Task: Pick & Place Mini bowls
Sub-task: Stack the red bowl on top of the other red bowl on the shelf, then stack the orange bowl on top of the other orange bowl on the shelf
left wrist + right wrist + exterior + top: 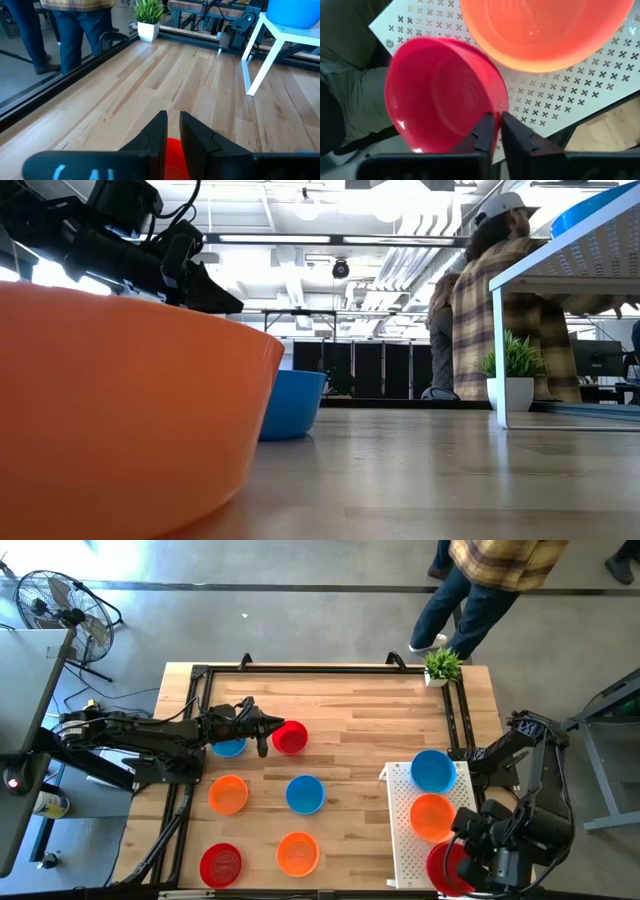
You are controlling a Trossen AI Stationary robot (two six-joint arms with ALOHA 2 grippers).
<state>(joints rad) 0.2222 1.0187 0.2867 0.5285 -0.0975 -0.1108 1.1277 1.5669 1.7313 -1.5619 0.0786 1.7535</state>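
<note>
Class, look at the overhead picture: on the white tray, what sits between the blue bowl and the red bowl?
In the high view, an orange bowl lies on the white perforated tray, between the blue bowl and the red bowl.

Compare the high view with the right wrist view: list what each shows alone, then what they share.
Only the high view: the left claw above a red bowl, five more bowls loose on the table, a potted plant, a fan, and a person.

Only the right wrist view: the tray's cross-shaped perforations, close up.

Both: the right claw pinching the rim of the tray's red bowl, the orange bowl beside it, the white tray.
</note>
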